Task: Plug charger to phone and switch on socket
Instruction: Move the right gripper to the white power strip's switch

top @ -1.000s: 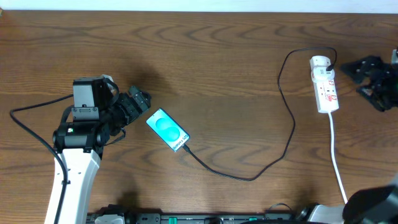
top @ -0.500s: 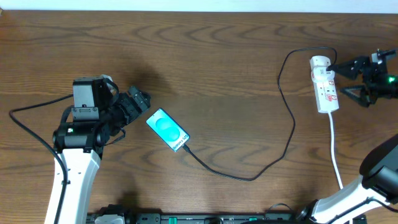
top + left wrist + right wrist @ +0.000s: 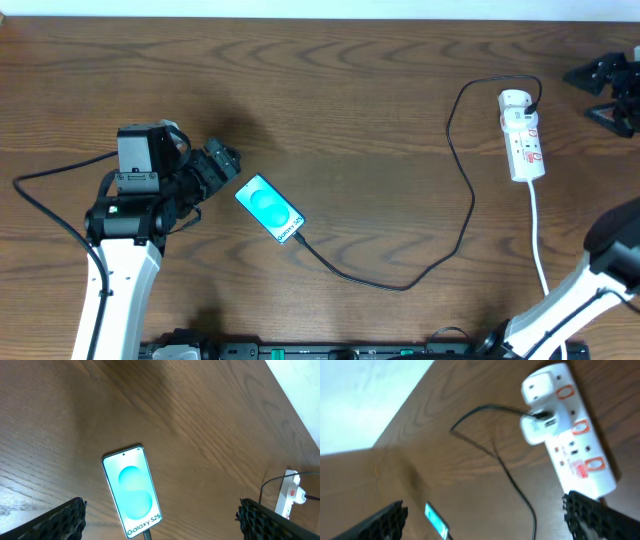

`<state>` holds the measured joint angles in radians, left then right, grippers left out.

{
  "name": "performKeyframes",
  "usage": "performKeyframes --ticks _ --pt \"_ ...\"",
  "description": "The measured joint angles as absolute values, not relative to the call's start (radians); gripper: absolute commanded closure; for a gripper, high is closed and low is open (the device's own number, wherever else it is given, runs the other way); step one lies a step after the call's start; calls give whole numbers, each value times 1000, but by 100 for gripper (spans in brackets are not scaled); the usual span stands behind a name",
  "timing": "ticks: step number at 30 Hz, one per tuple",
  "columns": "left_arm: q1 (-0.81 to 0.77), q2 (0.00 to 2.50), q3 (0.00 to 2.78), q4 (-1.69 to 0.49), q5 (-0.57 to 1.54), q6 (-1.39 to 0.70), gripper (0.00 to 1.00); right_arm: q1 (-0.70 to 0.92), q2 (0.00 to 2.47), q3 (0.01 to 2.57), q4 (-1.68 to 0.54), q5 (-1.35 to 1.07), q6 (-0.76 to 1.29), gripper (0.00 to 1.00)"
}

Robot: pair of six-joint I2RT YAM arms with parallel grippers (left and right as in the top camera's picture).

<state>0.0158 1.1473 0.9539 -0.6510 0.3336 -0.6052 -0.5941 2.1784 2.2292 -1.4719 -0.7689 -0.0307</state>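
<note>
Charger (image 3: 470, 195) lies as a thin black cable looped across the worktop (image 3: 350, 100). One end sits at the socket (image 3: 522, 135), and the tip meets the lower edge of the phone (image 3: 269, 208), apparently seated. The cable is light and limp, so grasp only the stiff plug body behind the tip. The phone is slick and may slide when pushed. Left gripper (image 3: 222, 165) is spread and empty, just beside the phone. Right gripper (image 3: 585, 95) is spread and empty, near the socket.
</note>
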Motion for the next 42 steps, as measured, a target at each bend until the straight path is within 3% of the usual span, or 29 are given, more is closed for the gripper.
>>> performKeyframes --ticks 27,42 --pt "16 1147 953 -655 300 -605 2 -612 2474 2281 -1467 -751 -134 1" --pt "16 1201 953 -654 282 -606 3 -583 2487 2281 -1403 -752 -161 1"
